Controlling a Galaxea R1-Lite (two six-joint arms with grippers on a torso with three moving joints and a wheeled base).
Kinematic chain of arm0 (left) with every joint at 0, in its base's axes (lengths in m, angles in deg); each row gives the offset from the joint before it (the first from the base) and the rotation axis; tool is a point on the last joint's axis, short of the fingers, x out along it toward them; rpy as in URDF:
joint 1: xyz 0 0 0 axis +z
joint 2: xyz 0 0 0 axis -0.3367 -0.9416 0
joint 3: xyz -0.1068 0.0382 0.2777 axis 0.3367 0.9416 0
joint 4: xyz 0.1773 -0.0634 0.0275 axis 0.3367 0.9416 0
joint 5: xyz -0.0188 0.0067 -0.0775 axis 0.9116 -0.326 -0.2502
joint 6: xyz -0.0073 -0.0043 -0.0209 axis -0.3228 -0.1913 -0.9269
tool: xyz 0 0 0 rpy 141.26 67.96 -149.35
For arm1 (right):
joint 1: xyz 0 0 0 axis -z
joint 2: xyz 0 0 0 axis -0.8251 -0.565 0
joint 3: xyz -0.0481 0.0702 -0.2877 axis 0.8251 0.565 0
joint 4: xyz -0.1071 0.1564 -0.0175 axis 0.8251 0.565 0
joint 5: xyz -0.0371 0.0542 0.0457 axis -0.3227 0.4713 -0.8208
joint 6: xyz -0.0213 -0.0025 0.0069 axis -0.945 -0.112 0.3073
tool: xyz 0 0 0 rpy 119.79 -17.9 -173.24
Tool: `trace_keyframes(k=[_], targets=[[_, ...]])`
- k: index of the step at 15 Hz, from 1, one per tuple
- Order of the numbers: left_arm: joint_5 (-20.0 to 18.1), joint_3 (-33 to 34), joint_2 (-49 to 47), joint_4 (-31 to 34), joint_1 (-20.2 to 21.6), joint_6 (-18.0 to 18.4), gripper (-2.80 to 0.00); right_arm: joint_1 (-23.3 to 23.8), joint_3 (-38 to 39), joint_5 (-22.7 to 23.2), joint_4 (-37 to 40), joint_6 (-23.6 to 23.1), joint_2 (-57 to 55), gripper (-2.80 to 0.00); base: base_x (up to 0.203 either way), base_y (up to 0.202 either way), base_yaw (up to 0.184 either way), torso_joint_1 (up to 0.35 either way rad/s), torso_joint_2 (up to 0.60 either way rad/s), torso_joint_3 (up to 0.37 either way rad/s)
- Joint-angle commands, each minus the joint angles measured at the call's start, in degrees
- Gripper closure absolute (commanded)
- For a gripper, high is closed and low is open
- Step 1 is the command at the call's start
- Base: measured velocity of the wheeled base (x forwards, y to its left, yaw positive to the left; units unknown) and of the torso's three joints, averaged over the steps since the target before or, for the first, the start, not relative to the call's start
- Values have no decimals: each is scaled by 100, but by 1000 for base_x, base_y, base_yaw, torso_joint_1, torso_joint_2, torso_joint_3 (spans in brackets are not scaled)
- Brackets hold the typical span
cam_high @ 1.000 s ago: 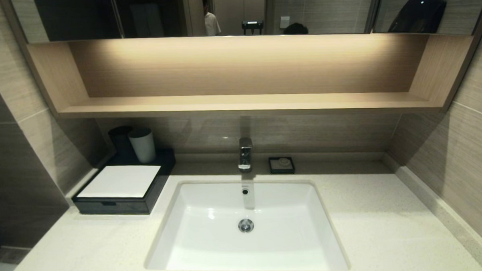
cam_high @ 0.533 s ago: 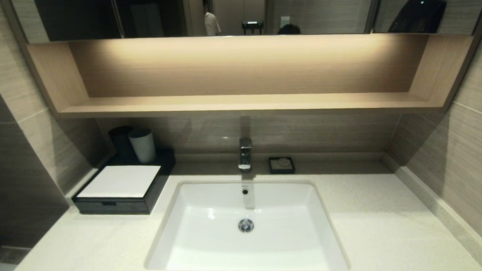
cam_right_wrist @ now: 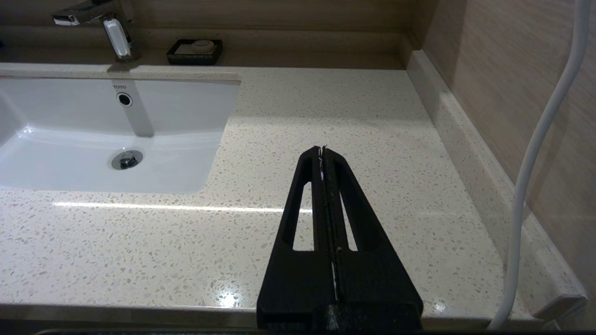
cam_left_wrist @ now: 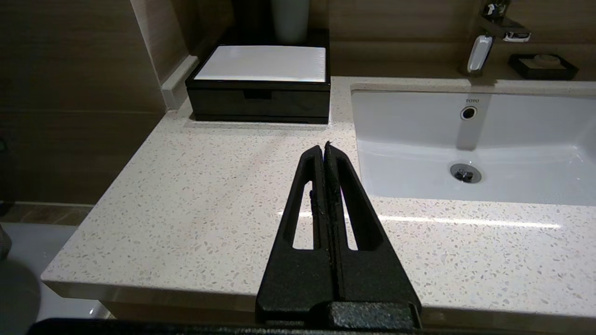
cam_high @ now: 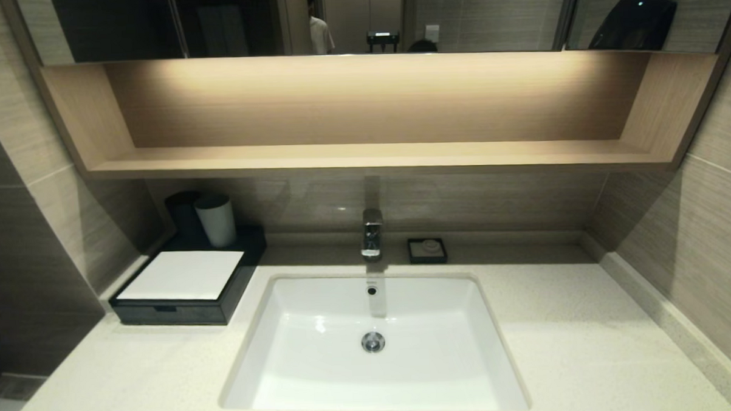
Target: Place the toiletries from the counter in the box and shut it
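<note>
The black box (cam_high: 186,297) with its white top panel stands at the back left of the speckled counter (cam_high: 589,343), its front drawer pushed in; it also shows in the left wrist view, box (cam_left_wrist: 260,97). A bar of soap is in view on the counter. My left gripper (cam_left_wrist: 323,148) is shut and empty, hovering over the counter's front edge left of the sink, well short of the box. My right gripper (cam_right_wrist: 322,150) is shut and empty over the counter right of the sink. Neither arm shows in the head view.
A white sunken sink (cam_high: 370,351) fills the middle, with a chrome tap (cam_high: 372,232) behind it. A small black soap dish (cam_high: 427,251) sits right of the tap. A grey cup (cam_high: 216,220) stands on the back part of the box. A wooden shelf (cam_high: 370,156) overhangs. A white cable (cam_right_wrist: 535,153) hangs right.
My left gripper has come down a little; neither my right gripper nor any object on the counter has moved; the reflections in the mirror shift slightly.
</note>
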Motion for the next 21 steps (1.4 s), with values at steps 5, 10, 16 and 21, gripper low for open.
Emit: trace_keyframes(k=[5, 10, 16, 21], targets=[[-16, -1, 11, -17, 1, 10, 0, 0, 1, -2, 0, -2, 9, 0, 0, 0, 0, 0, 0, 0], [-16, -1, 11, -17, 1, -43, 0, 0, 1, -2, 0, 3, 0, 0, 0, 0, 0, 0, 0, 0], [-16, -1, 11, -17, 1, -43, 0, 0, 1, -2, 0, -2, 9, 0, 0, 0, 0, 0, 0, 0], [-16, -1, 11, -17, 1, -43, 0, -7, 1, 6, 9, -35, 9, 0, 0, 0, 0, 0, 0, 0]])
